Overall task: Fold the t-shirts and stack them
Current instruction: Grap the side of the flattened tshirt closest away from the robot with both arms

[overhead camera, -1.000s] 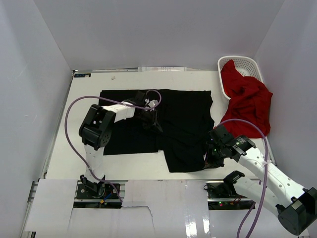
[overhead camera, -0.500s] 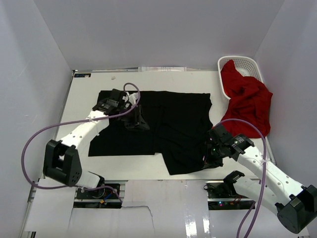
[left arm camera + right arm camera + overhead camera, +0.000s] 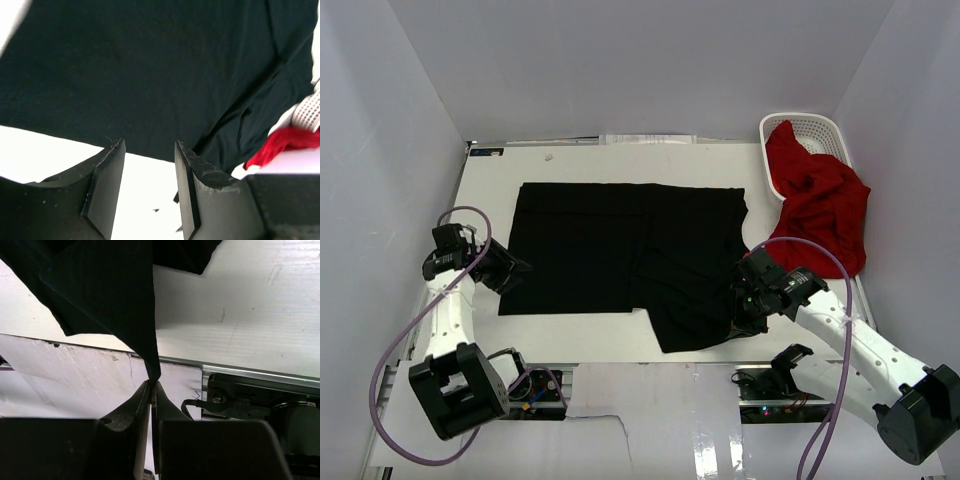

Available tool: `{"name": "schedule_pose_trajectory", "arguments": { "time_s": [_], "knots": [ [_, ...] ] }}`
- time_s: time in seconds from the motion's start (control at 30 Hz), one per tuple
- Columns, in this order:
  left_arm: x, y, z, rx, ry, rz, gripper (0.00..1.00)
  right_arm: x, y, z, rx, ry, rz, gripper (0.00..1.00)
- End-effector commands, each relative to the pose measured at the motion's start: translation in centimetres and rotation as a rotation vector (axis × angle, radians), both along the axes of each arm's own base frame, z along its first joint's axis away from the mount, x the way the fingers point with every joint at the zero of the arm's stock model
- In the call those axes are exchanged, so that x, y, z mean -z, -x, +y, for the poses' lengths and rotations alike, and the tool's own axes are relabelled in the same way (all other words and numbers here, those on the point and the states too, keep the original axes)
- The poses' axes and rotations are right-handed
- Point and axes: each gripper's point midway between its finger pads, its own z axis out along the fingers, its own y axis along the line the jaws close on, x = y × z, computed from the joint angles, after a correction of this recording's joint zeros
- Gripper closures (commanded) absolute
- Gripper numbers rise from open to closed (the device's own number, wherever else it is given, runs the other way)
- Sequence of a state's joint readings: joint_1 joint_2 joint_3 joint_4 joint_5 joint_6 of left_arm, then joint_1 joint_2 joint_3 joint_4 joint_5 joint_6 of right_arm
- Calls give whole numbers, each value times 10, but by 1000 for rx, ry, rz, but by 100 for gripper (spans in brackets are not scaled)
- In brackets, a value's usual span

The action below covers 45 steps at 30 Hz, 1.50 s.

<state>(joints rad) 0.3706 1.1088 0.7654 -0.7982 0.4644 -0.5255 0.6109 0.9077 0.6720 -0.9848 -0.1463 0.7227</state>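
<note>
Right end effector [image 3: 151, 382] pinches the black t-shirt [image 3: 610, 240], left end effector [image 3: 147, 148] gapes empty, red t-shirt [image 3: 820, 205] drapes the basket [image 3: 823, 125].

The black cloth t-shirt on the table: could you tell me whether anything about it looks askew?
Yes: the plain black cloth t-shirt lies flat on its left, but its near right part juts out past the hem, rumpled, its edge pinched in the shut right gripper.
</note>
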Motion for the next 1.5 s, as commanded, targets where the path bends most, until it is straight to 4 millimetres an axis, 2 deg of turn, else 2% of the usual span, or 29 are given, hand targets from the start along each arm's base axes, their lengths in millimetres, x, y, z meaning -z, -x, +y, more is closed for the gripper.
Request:
{"name": "schedule_pose_trajectory", "arguments": {
  "time_s": [0.0, 0.17, 0.33, 0.43, 0.53, 0.63, 0.7, 1.0, 1.2, 1.3, 1.47],
  "knots": [
    [4, 10, 12, -130, -24, 42, 45, -13, -9, 10, -30, -43, -43, 92],
    [34, 37, 22, -294, 12, 141, 45, -15, -11, 11, -27, -51, -53, 92],
    [50, 55, 31, -448, 34, 219, 45, -17, -14, 14, -28, -60, -55, 92],
    [56, 66, 37, -508, 13, 283, 44, -16, -13, 17, -40, -71, -43, 92],
    [53, 66, 43, -541, -5, 277, 44, -15, -13, 20, -50, -85, -35, 92],
    [51, 68, 51, -604, -20, 280, 28, -13, -12, 23, -61, -92, -26, 92],
    [54, 68, 53, -625, -13, 299, 25, -13, -13, 24, -63, -96, -22, 92],
    [63, 66, 79, -731, -39, 377, 32, -10, -13, 28, -71, -109, -13, 92],
    [67, 69, 87, -792, -65, 385, 43, -5, -10, 29, -66, -127, 7, 92],
    [67, 66, 90, -813, -72, 365, 43, -4, -9, 29, -62, -130, 9, 92],
    [80, 67, 90, -826, -54, 417, 44, -6, -11, 29, -54, -138, -6, 92]
  ]
}}
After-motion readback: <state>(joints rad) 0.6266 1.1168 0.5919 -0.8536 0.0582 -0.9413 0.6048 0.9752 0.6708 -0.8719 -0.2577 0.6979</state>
